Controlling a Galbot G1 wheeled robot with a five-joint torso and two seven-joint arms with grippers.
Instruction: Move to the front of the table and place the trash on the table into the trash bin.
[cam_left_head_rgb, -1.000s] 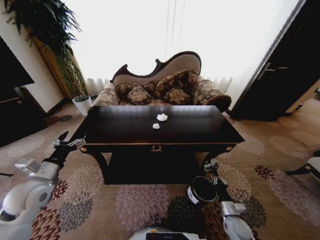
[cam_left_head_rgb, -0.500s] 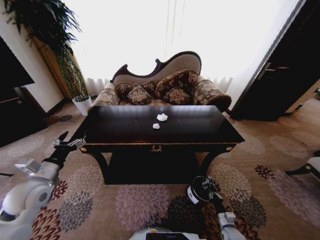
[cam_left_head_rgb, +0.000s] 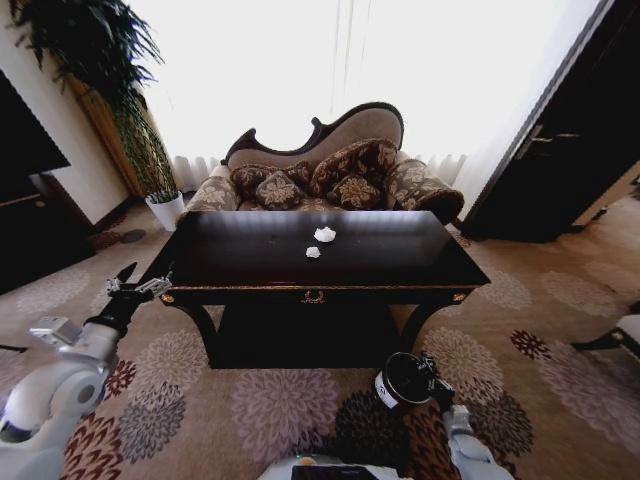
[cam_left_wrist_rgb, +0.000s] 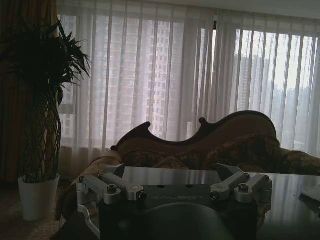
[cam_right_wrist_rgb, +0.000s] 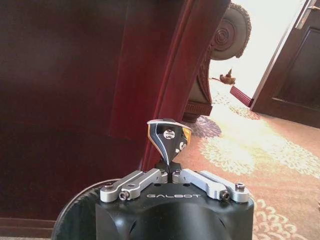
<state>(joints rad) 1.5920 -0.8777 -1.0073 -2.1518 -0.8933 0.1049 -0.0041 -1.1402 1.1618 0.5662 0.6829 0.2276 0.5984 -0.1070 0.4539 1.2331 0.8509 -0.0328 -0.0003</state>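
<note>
Two paper wads, one larger (cam_left_head_rgb: 324, 234) and one smaller (cam_left_head_rgb: 313, 252), sit near the middle of the tabletop (cam_left_head_rgb: 400, 262), close together but apart. No other trash visible on it from here. Bin (cam_left_head_rgb: 402, 381) stands on the carpet in front of the table, off to the right, well below the top. Right tool (cam_left_head_rgb: 428, 371) is down at the bin's rim, fingers pinched together, a small black wrapper between them as the wrist view shows. Left tool (cam_left_head_rgb: 140, 284) hangs off the table's left front corner, fingers spread wide, empty.

Handling guess: wads look light, soft, crushable, not fragile, not slippery. A pinch across the middle of a wad should do; light squeeze is enough. Risk: nudging one makes it slide on the glossy top, and the smaller one may slip out of a loose grip.
</note>
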